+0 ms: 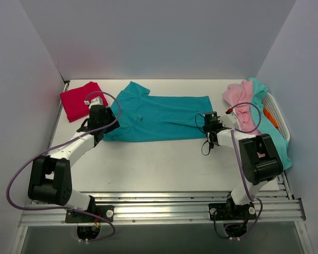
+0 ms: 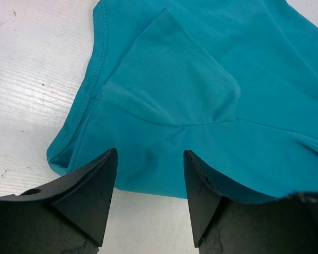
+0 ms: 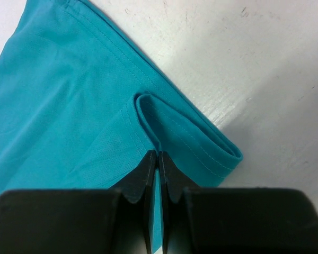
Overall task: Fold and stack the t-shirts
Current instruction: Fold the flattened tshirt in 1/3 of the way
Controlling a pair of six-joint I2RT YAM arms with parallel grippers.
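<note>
A deep teal t-shirt [image 1: 159, 116] lies stretched lengthwise across the middle of the table, its sleeve end to the left. My left gripper [image 1: 107, 129] is at that left end. In the left wrist view it [image 2: 150, 156] stands open just above the teal t-shirt's [image 2: 201, 79] near edge by the sleeve, with nothing between its fingers. My right gripper [image 1: 208, 127] is at the shirt's right end. In the right wrist view it [image 3: 157, 154] is shut on a raised fold of the teal t-shirt's [image 3: 69, 106] stitched hem. A folded crimson-red t-shirt [image 1: 79, 100] lies at the back left.
A white basket [image 1: 280, 114] stands at the right edge, draped with a pale pink shirt [image 1: 241, 103], a light aqua shirt [image 1: 275, 140] and an orange one [image 1: 270, 119]. Walls close in the table on the left, back and right. Bare white table [image 1: 164, 164] lies in front of the teal shirt.
</note>
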